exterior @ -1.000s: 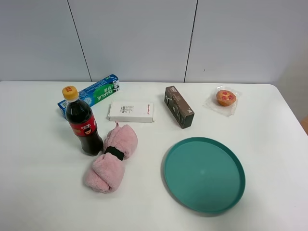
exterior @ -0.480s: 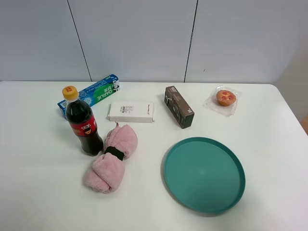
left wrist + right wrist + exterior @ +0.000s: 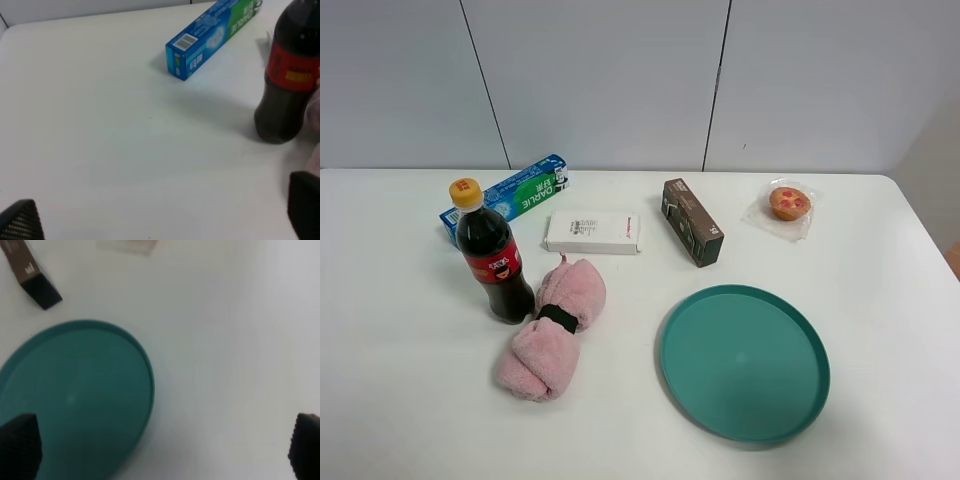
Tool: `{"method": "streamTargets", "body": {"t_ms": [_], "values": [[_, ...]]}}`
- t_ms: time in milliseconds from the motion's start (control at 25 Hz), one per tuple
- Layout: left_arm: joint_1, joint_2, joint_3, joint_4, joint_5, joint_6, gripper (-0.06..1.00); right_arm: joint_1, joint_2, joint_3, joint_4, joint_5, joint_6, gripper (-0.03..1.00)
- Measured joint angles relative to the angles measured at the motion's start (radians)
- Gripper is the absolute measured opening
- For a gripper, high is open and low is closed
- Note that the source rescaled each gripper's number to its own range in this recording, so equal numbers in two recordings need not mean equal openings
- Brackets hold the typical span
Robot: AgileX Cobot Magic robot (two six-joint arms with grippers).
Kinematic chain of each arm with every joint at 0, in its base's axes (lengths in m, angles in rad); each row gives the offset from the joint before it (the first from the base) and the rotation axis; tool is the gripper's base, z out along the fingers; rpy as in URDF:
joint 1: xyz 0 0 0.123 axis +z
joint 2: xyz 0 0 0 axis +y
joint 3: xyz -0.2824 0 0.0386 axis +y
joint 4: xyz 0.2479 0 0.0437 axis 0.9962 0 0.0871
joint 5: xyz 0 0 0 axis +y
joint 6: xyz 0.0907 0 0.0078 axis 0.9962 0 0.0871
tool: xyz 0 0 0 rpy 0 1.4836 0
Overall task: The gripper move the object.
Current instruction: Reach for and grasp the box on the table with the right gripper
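Two black pincers are showing only in the wrist views. The right pincer (image 3: pixel 162 442) is hanging with its jaws spread wide and carrying nothing, high above the counter, short of the round teal plastic plate (image 3: pixel 744 362) and to its right. The left pincer (image 3: pixel 162 212) is gaping just as empty, well off to the plate's left, near the dark cola bottle with the red label (image 3: pixel 287 75).

The long dark brown rectangular carton (image 3: pixel 692 221) is lying flat on the white counter (image 3: pixel 880 300) just beyond the plate's far left rim, not touching it. The flat white cardboard box (image 3: pixel 593 232) is resting further to the plate's left, apart from the carton.

Nothing is being gripped yet, so the reach is looking like the step in hand, and the right arm is seeming the better placed. Doing it well is meaning turning the wrist so the jaws are straddling the carton's narrow width at its middle, not its length. It is also meaning descending squarely until the fingers are flanking both long sides, then squeezing gently enough that the cardboard is not buckling.
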Motion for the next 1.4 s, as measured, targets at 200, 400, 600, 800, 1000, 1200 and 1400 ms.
{"method": "streamTargets", "body": {"t_ms": [200, 400, 600, 800, 1000, 1200, 1400], "values": [[0.000, 0.000, 0.000, 0.000, 0.000, 0.000, 1.00, 0.000, 0.119, -0.073, 0.000, 0.032, -0.075, 1.00], [0.000, 0.000, 0.000, 0.000, 0.000, 0.000, 1.00, 0.000, 0.262, -0.173, 0.011, 0.040, -0.139, 1.00], [0.000, 0.000, 0.000, 0.000, 0.000, 0.000, 1.00, 0.000, 0.464, -0.313, 0.062, 0.057, -0.229, 1.00], [0.000, 0.000, 0.000, 0.000, 0.000, 0.000, 1.00, 0.023, 0.656, -0.448, 0.095, 0.058, -0.258, 1.00], [0.000, 0.000, 0.000, 0.000, 0.000, 0.000, 1.00, 0.100, 0.823, -0.545, 0.094, 0.057, -0.274, 1.00], [0.000, 0.000, 0.000, 0.000, 0.000, 0.000, 1.00, 0.153, 0.990, -0.651, 0.094, 0.055, -0.322, 1.00], [0.000, 0.000, 0.000, 0.000, 0.000, 0.000, 1.00, 0.166, 1.149, -0.760, 0.095, 0.051, -0.404, 1.00]]}}
